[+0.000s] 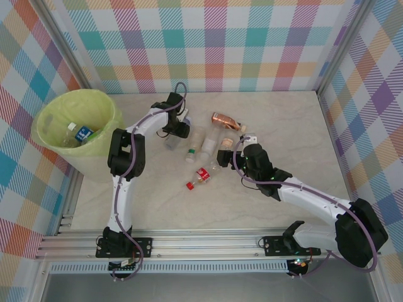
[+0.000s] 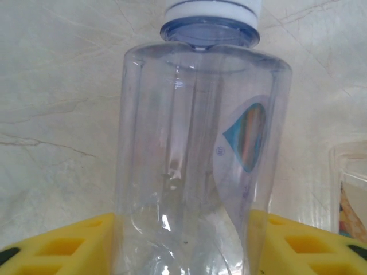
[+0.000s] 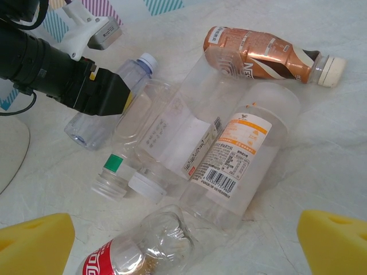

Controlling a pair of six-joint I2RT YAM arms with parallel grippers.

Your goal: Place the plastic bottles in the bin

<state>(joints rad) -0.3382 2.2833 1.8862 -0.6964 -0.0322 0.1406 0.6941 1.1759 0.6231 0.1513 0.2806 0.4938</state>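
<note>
**Partway through: some bottles binned, six on the worktop**

Far left, the bin (image 1: 51, 108) holds at least one blue-labelled bottle (image 1: 82, 133). We judge there may be more beside it, but the bag hides the detail.

Just right of the bin, the left gripper (image 2: 182, 243) straddles a clear bottle (image 2: 195, 149) with a pale cap. Its yellow pads (image 2: 63, 246) are closing in from both sides, so we read it as not yet clamped. From the right wrist view the bottle appears to lie on the worktop (image 1: 283, 126), not yet lifted.

At centre lies a tight cluster:
- a green-labelled bottle (image 3: 112, 175)
- a white-labelled bottle (image 3: 172, 134)
- an orange-labelled bottle (image 3: 243, 146) touching the white-labelled one
- a brown bottle (image 3: 258, 50) at the far side
- a red-labelled bottle (image 3: 123, 255) nearest

At right, the right gripper (image 3: 184, 243) hovers over the near edge of the cluster, fingers wide apart and holding nothing.

Remaining: carry the straddled bottle to the bin, then the five others.
</note>
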